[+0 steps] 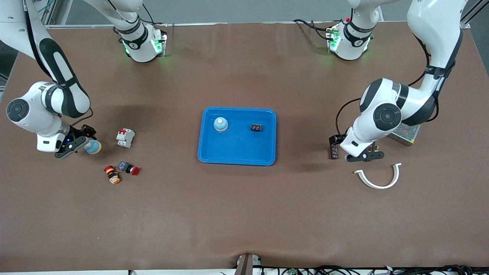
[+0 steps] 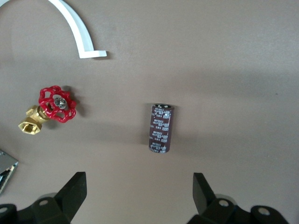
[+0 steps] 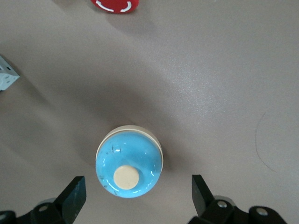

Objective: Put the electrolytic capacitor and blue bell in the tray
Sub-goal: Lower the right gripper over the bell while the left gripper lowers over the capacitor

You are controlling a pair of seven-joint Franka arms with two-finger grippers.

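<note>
We see left gripper (image 2: 138,191) spread above capacitor (image 2: 161,128), right gripper (image 3: 135,193) spread above blue bell (image 3: 129,161); tray (image 1: 267,114) well apart.

Pale printing is seen running along the sleeve of the dark brown cylindrical electrolytic capacitor (image 2: 161,128) lying on the counter, but none of it can be read.

My left arm hides most of the valve (image 2: 49,108) in front view — capacitor (image 1: 335,148) half-covered too.
</note>
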